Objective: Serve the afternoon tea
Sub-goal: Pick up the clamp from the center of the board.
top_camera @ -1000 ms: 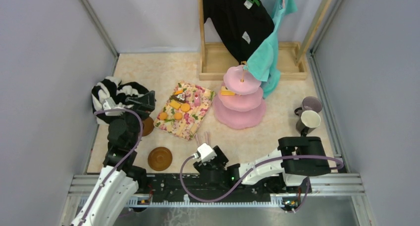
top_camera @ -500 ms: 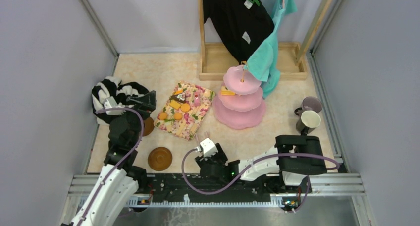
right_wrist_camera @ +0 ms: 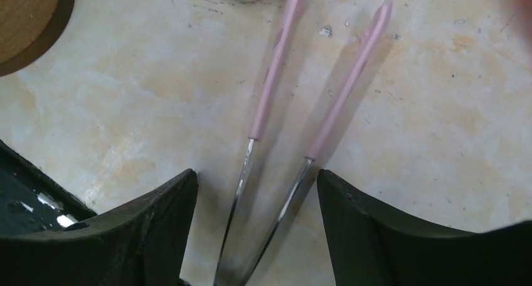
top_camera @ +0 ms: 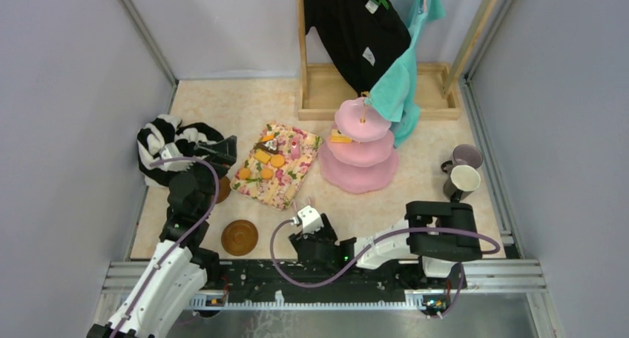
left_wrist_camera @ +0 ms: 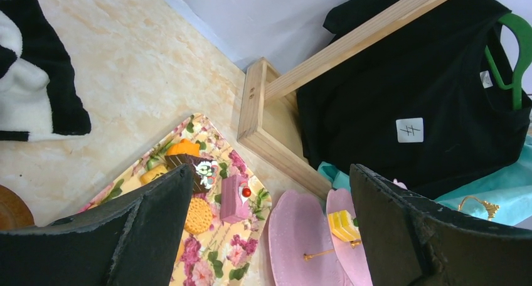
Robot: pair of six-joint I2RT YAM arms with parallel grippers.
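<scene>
The pink three-tier cake stand [top_camera: 360, 149] [left_wrist_camera: 295, 229] stands at centre right, a yellow cake slice [top_camera: 340, 137] [left_wrist_camera: 342, 225] on its middle tier. Orange, yellow and brown pastries [top_camera: 265, 160] [left_wrist_camera: 197, 215] lie on the floral cloth [top_camera: 276, 167]. A lilac mug [top_camera: 466, 156] and a cream mug [top_camera: 463, 181] stand at the right. One brown saucer [top_camera: 239, 236] [right_wrist_camera: 25, 16] lies near the front; another [top_camera: 221, 190] is half hidden by my left arm. My left gripper [top_camera: 222, 151] [left_wrist_camera: 271, 173] hangs open and empty. My right gripper [top_camera: 304, 216] [right_wrist_camera: 257, 176] is open around pink-tipped tongs [top_camera: 303, 203] [right_wrist_camera: 276, 91], their arms spread on the table.
A striped black-and-white garment [top_camera: 167, 141] [left_wrist_camera: 25, 79] lies at the left. A wooden rack [top_camera: 326, 93] [left_wrist_camera: 270, 129] at the back holds a black shirt [top_camera: 356, 27] and a teal cloth [top_camera: 397, 86]. Grey walls close in both sides.
My right gripper has come down slightly towards the table. The left arm has barely shifted.
</scene>
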